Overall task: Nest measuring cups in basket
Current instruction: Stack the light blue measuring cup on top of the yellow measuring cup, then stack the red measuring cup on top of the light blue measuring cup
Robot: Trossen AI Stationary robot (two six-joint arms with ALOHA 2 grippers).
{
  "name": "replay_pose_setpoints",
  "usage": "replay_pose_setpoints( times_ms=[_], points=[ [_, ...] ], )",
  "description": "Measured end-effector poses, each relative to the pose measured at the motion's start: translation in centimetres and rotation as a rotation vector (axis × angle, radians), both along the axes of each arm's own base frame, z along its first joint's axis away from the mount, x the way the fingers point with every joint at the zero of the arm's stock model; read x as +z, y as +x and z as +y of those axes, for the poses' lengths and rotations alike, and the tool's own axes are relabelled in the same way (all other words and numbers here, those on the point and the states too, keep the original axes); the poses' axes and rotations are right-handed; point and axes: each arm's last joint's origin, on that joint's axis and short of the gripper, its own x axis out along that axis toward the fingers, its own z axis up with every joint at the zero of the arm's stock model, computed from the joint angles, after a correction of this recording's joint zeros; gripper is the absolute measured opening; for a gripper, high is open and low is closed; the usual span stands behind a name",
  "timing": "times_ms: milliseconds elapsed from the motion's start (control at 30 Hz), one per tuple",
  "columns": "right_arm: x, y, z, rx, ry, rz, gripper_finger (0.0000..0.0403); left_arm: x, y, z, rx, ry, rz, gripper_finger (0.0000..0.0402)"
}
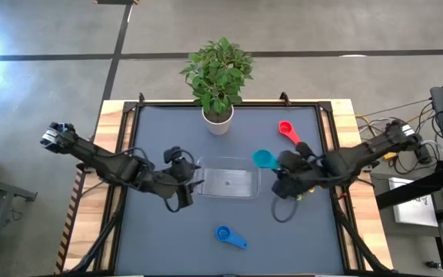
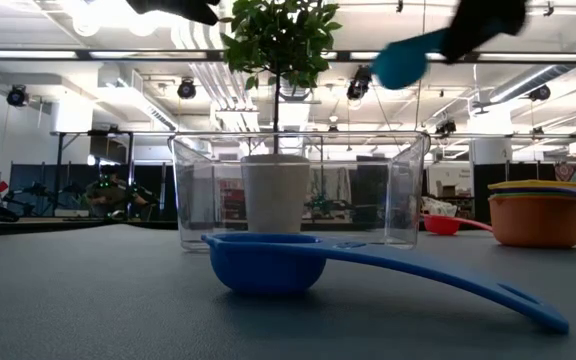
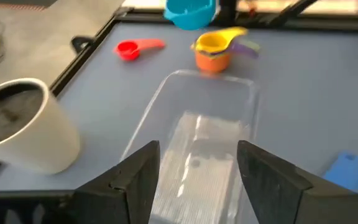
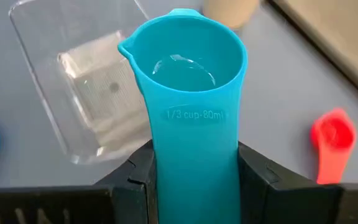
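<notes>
The clear basket (image 1: 228, 183) lies flat at the table's middle. My left gripper (image 3: 197, 177) stands open at the basket's left end, with the basket (image 3: 197, 134) showing beyond and between its fingers; whether they touch it I cannot tell. My right gripper (image 4: 194, 180) is shut on a teal measuring cup (image 1: 264, 159), held in the air just right of the basket. A blue cup (image 2: 268, 262) rests on its bowl near the front edge. A red cup (image 1: 286, 131) lies at the far right. An orange, yellow and purple stack (image 3: 215, 50) stands on the right. My right gripper pinches the teal cup's flat handle (image 4: 194, 149) between its two fingers, with the handle running along them. The bowl (image 4: 188, 68) sticks out past the fingertips, its mouth toward the wrist camera. The fingers slant down from the table's right. The cup is lifted clear of the table (image 2: 403, 62).
A white pot (image 1: 218, 119) with a leafy plant stands at the far edge, behind the basket. The table's raised dark frame (image 3: 92, 43) runs along its far and side edges. Bare grey mat lies left of the basket and around the blue cup.
</notes>
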Motion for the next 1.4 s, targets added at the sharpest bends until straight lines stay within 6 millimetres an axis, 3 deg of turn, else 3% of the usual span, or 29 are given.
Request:
replay_pose_setpoints(
  times_ms=[200,400,1000,1400],
  points=[
    [-2.9,-4.2,1.6,-0.093,0.121,-0.018,0.0124,-0.7,-0.3,0.0,-0.061,-0.023,-0.097,0.0194],
    [-5.6,-6.9,2.3,-0.212,0.17,0.0,0.0124,-0.6,-0.2,0.0,-0.075,-0.011,-0.109,0.0194],
    [-10.2,-8.0,1.9,-0.365,0.134,0.129,0.0124,-0.9,0.2,-0.1,-0.082,0.001,-0.1,0.0194],
    [-9.9,-8.3,2.1,-0.346,0.212,0.226,0.0266,-0.9,0.2,-0.1,-0.09,0.005,-0.098,0.0194]
  ],
)
